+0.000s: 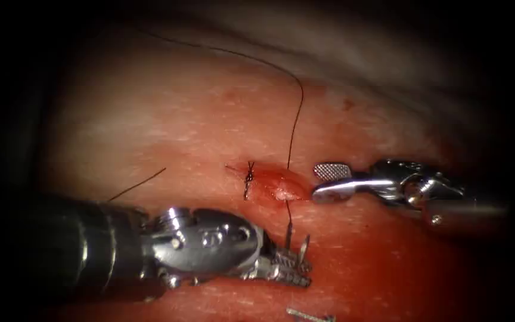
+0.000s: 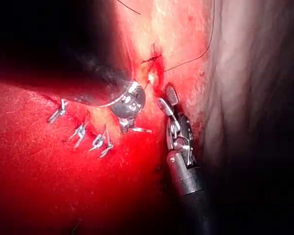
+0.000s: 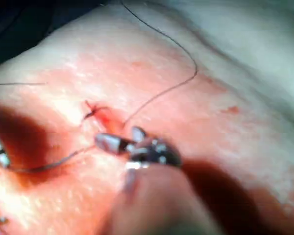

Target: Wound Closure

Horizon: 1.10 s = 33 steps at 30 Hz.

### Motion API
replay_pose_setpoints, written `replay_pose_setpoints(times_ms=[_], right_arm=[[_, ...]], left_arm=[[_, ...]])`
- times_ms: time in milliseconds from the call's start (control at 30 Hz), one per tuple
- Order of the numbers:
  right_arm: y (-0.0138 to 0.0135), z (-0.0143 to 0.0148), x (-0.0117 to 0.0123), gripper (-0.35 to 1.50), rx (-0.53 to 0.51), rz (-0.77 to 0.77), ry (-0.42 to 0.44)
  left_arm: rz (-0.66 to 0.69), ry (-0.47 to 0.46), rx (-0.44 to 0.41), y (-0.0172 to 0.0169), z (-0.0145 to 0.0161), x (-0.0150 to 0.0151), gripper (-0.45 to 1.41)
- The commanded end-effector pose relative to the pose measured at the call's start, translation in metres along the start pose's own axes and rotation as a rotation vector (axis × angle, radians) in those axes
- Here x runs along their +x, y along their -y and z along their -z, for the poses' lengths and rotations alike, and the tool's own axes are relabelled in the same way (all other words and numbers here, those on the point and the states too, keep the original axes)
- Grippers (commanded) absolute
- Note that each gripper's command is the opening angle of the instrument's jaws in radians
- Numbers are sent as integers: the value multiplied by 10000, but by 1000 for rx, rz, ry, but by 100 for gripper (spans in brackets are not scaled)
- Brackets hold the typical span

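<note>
Thread [image 1: 296,113] ran from the cut [image 1: 275,186] in two directions. One stretch dropped straight toward the near side into the left tool [image 1: 293,262], whose jaws looked closed on it. The other arced over the far tissue [image 1: 150,119] and off to the left. Right tool [image 1: 328,180] sat at the cut's right end, its jaws spread apart and gripping nothing. A dark tied knot [image 1: 248,176] crossed the cut's left end. The left wrist cam showed a row of small metal pins [image 2: 78,132] stuck in the tissue and lots of red fluid [image 2: 34,186] around them. The right wrist cam showed the thread trailing from the cut toward the left tool.
</note>
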Motion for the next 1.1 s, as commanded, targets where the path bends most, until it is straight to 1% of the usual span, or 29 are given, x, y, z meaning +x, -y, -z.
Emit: replay_pose_setpoints(times_ms=[33,67,100,133,167,200,267,300,333,367,400,433,500,600,633,733,767,833,867,900,933,1100], right_arm=[[0,-9,-2,132,2,-1,-1],[2,-7,-2,137,5,-2,-2],[4,-6,-3,135,7,-4,-3],[10,-1,-2,132,14,-38,-10],[14,1,1,132,18,-73,-13],[19,4,4,132,22,-96,-15],[29,9,11,132,29,-126,-18],[41,13,17,132,36,-156,-22],[47,15,18,132,37,-184,-27],[51,16,19,132,38,-211,-29],[62,19,20,132,47,-279,-38],[65,19,21,132,53,-287,-40],[72,21,24,127,73,-300,-44],[71,21,25,123,96,-310,-70],[69,21,26,123,102,-321,-77],[66,20,27,121,94,-363,-89],[64,20,28,120,100,-412,-101],[61,19,29,118,106,-460,-113],[59,18,30,116,109,-488,-117],[57,17,30,116,112,-511,-119],[54,15,29,115,114,-533,-123],[47,5,25,115,117,-573,-129]], left_arm=[[-42,11,28,2,-3,-6,-35],[-102,50,75,4,1,-8,-35],[-130,72,103,6,3,-10,-35],[-196,126,167,12,8,-13,-35],[-210,146,206,15,11,-15,-35],[-235,182,266,19,14,-17,-35],[-271,235,342,24,20,-19,-35],[-318,255,391,31,27,-19,-35],[-343,263,410,34,29,-17,-35],[-397,277,434,39,33,-13,-35],[-480,312,513,48,35,-6,-35],[-497,321,557,55,36,-1,-35],[-533,245,580,66,38,10,-35],[-571,215,620,70,40,16,-35],[-604,173,644,71,44,20,-35],[-651,133,661,71,50,24,-35],[-659,125,643,70,49,23,-35],[-687,125,623,68,47,21,-35],[-731,124,592,65,42,16,-35],[-741,123,584,64,39,13,-35],[-785,130,571,62,33,7,-35],[-870,142,545,56,18,-7,-35]])
